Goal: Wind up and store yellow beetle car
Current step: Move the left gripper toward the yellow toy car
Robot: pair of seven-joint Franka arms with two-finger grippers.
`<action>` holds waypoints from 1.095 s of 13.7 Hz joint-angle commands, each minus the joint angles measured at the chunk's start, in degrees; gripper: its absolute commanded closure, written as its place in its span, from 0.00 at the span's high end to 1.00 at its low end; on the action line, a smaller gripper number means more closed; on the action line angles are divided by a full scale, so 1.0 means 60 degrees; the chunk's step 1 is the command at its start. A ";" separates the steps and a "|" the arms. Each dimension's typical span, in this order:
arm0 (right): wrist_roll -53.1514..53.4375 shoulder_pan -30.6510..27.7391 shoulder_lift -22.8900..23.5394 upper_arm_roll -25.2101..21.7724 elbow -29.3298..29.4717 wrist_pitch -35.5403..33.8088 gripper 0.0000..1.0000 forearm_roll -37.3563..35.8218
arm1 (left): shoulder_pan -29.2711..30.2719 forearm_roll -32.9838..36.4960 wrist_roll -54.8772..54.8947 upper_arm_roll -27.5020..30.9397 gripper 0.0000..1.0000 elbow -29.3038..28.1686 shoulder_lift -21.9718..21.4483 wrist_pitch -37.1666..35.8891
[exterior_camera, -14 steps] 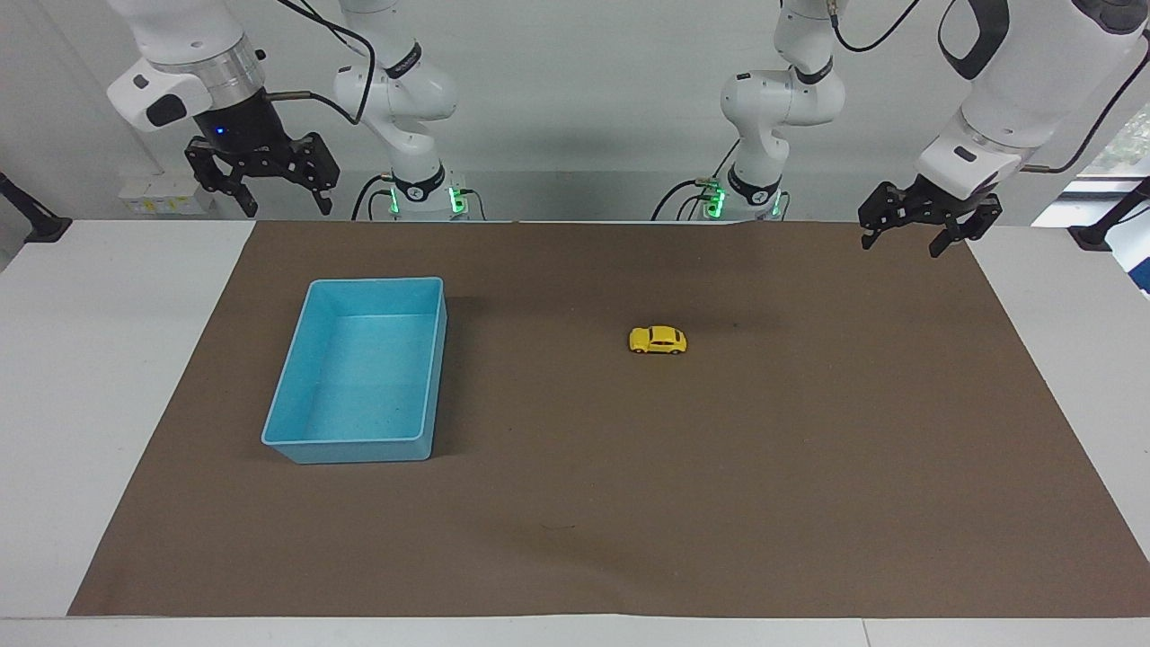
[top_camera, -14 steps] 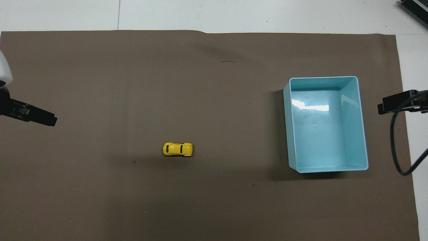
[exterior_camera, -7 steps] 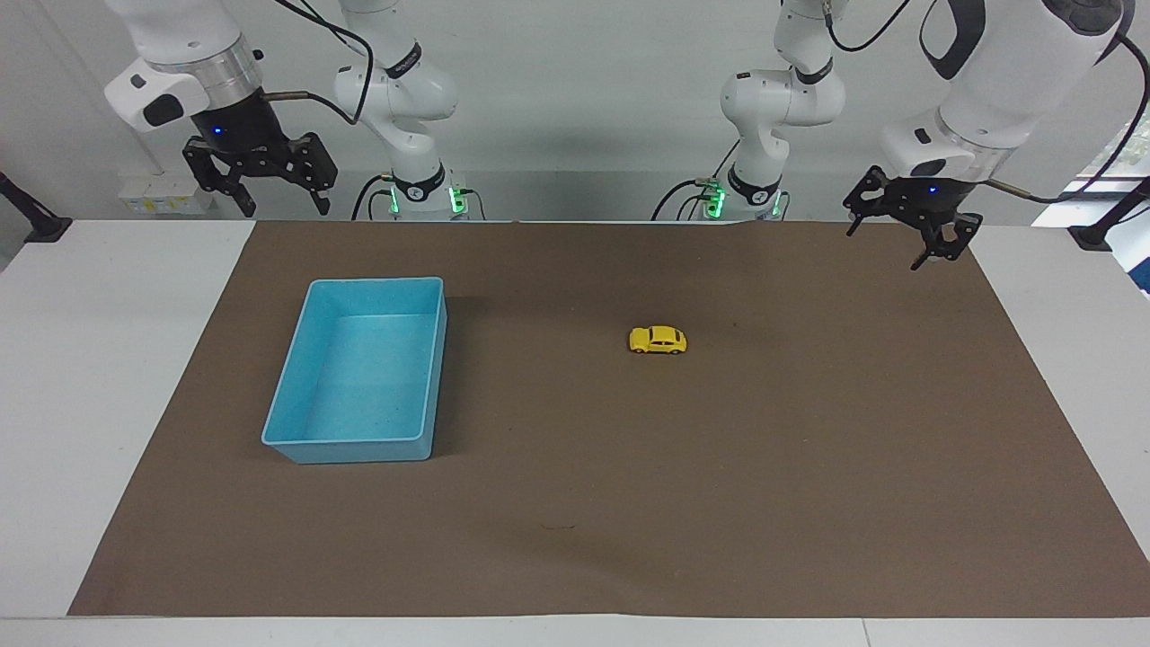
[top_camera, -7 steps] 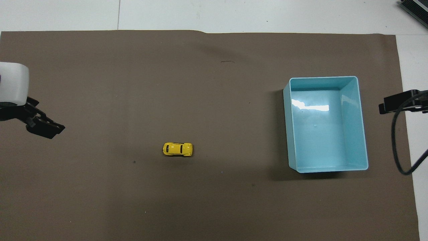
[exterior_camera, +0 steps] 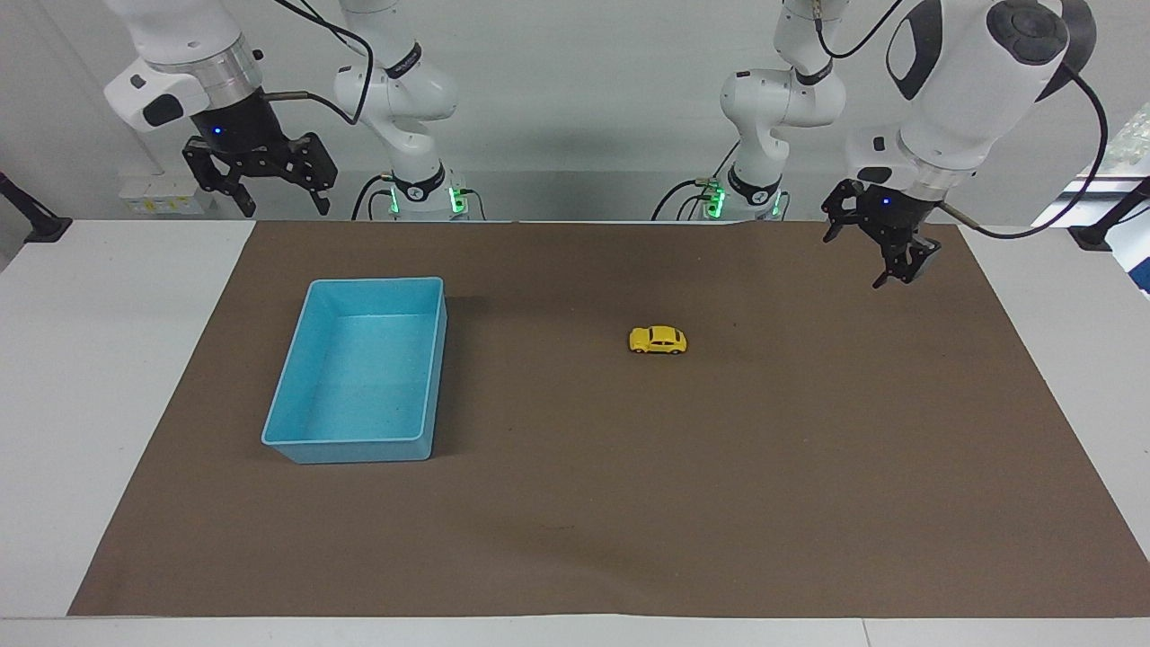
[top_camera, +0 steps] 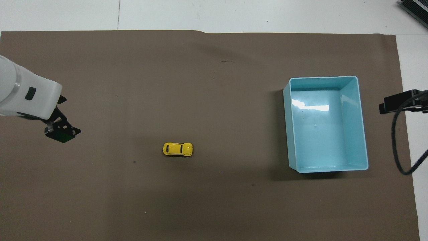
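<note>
The car (exterior_camera: pixel 658 340) sits mid-mat, level with the bin (exterior_camera: pixel 287 440). Being tiny and on wheels, it could roll away from a careless pinch. The left gripper (exterior_camera: pixel 885 256) hangs open and empty over the mat's side; the right gripper (exterior_camera: pixel 260 184) waits, open and empty.

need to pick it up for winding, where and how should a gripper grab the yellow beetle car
Probably across the yellow beetle car at its two long flanks, coming straight down: it sits upright on its wheels on the brown mat, roof rounded, nothing beside it.
</note>
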 commanded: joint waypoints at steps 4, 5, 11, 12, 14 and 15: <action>0.0108 -0.0177 -0.0004 0.0098 0.0050 0.0024 1.00 0.0127 | -0.0593 -0.0089 0.1005 0.0100 1.00 -0.0939 0.0276 0.1340; 0.0108 -0.0177 -0.0004 0.0098 0.0035 0.0038 1.00 0.0127 | -0.0796 -0.0104 0.1225 0.0114 1.00 -0.1114 0.0336 0.1647; 0.0108 -0.0177 -0.0004 0.0098 0.0035 0.0024 1.00 0.0113 | -0.1602 -0.0456 0.1607 0.0114 1.00 -0.2535 0.0556 0.3551; 0.0108 -0.0162 -0.0004 0.0098 0.0035 0.0024 1.00 0.0127 | -0.1821 -0.0456 0.1608 0.0114 1.00 -0.2754 0.0570 0.3830; 0.0123 -0.0206 -0.0019 0.0098 0.0035 0.0009 1.00 0.0112 | -0.2479 -0.0456 0.1608 0.0114 1.00 -0.3354 0.0556 0.4954; 0.0109 -0.0221 -0.0004 0.0098 0.0035 0.0024 1.00 0.0127 | -0.2816 -0.0456 0.1564 0.0129 1.00 -0.3618 0.0585 0.5570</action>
